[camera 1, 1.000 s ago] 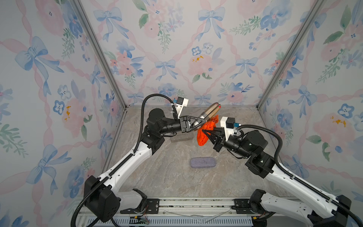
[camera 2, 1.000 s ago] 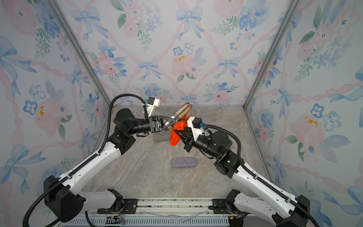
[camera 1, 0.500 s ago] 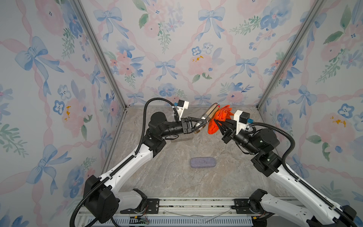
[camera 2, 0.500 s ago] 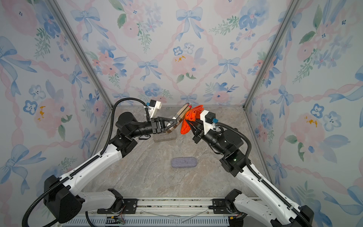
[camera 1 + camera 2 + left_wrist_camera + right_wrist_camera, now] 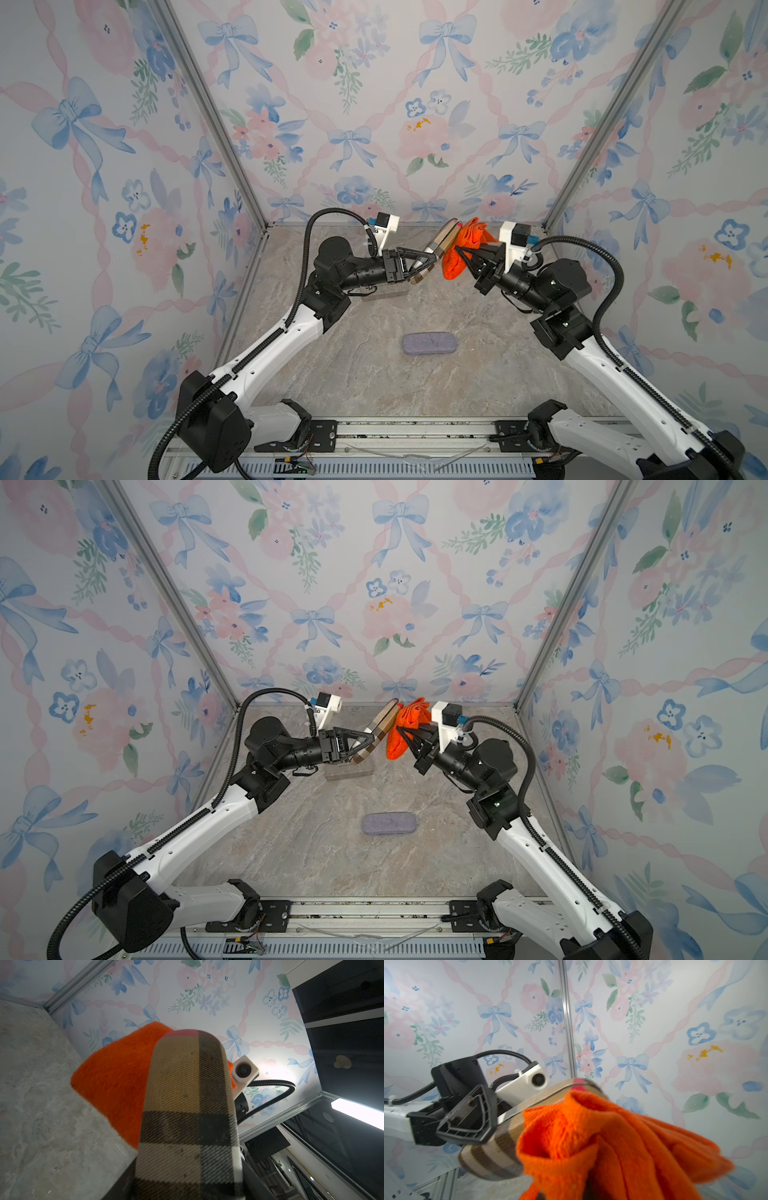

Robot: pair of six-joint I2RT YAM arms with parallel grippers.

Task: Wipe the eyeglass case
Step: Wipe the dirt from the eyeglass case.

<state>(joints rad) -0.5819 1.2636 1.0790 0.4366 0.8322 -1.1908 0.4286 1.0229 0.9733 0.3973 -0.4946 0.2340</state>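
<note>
A: Where was the eyeglass case [image 5: 441, 244]?

B: Off the table [image 5: 374, 386], up in the air near the back edge, about midway between the back corners. It was tilted, with the left gripper [image 5: 430, 264] clenched across its lower end.

A: And the wiping side?

B: The right gripper [image 5: 458, 249] was pinched tight on a bunched orange cloth [image 5: 451, 265]. In both top views the cloth lay against the face of the case turned toward the right arm.

A: What would have made a good stroke?

B: By my reckoning, long passes along the case's length with light pressure. The case was held at one end only, so a hard push near the free end could lever it in the jaws. The plaid face in the left wrist view had no cloth on it, so the left arm would need to turn the case to offer that side.

A: Anything underneath to mind?

B: A clear block [image 5: 384, 294] sat under the left gripper, and a grey pouch [image 5: 430, 344] lay near the table's middle. Both were well apart from the wiping.
</note>
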